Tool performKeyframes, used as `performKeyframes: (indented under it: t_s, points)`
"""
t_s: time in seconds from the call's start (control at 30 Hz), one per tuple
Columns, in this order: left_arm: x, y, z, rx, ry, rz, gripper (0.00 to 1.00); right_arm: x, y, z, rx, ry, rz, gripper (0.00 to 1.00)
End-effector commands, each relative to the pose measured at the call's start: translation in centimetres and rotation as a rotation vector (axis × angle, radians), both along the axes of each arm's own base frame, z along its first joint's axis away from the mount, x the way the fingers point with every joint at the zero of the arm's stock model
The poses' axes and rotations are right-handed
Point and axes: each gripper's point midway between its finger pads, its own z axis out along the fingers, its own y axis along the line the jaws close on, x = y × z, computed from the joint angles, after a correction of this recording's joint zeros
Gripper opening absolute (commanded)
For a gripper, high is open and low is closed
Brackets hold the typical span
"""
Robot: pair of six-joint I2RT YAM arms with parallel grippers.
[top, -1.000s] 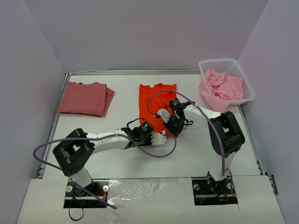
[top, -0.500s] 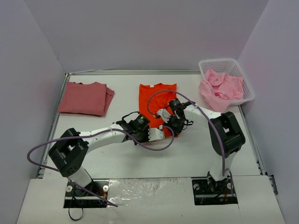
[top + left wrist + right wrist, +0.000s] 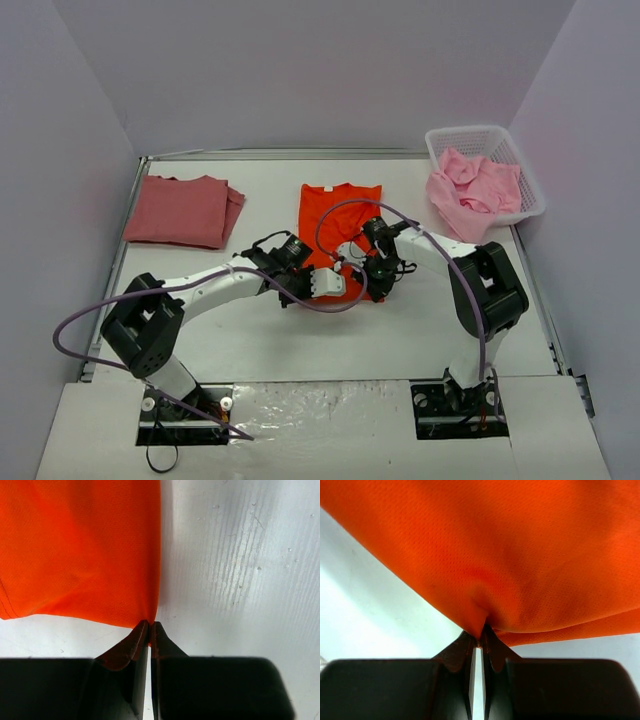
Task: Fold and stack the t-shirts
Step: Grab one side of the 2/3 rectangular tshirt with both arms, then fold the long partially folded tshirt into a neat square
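At the near hem of the orange-red t-shirt (image 3: 338, 215), both of my grippers are clamped on cloth. My left gripper (image 3: 150, 625) has its jaws pressed together on a corner of that hem, where the shirt's straight side edge comes down to meet it. The white table (image 3: 240, 555) shows bare just beside that edge. My right gripper (image 3: 481, 631) is likewise closed, pinching a small peak of the same orange-red fabric. The cloth bulges and drapes away from the pinch, and a second layer shows underneath on one side.

From above, the two grippers sit close together at this shirt's near end, and its collar end lies flat on the table farther from me. A purple cable (image 3: 345, 203) from my right arm arcs over the middle of the shirt.

To the right of the orange-red t-shirt and farther back stands a white lattice basket (image 3: 468, 130). Light pink t-shirts (image 3: 478, 185) are heaped inside it, crumpled and unfolded. Part of the heap spills over the basket's rim on the side facing the orange-red t-shirt and hangs down toward the table.

To the left of the orange-red t-shirt, well apart from it, a dusty rose-red t-shirt (image 3: 185, 210) lies folded into a flat rectangle on the table, outside the basket.
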Motion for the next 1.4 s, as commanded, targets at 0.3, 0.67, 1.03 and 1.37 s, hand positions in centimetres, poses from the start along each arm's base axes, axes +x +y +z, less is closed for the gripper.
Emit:
performKeyframes:
  t_s: [0.3, 0.67, 1.03, 1.37]
  points:
    - [-0.4, 0.4, 4.5, -0.131, 0.060, 0.007, 0.02, -3.1, -1.7, 3.6, 0.014, 0.014, 0.023, 0.00]
    - [-3.4, 1.4, 6.0, -0.103, 0.164, -0.080, 0.02, -3.5, -1.0, 5.9, 0.054, 0.033, 0.045, 0.00]
    - [-5.9, 2.1, 7.8, -0.102, 0.249, -0.176, 0.02, -5.1, -0.8, 8.5, 0.100, 0.072, 0.112, 0.00]
    - [-8.3, 3.2, 10.9, -0.103, 0.308, -0.254, 0.02, -7.3, -0.6, 11.3, 0.158, 0.136, 0.175, 0.00]
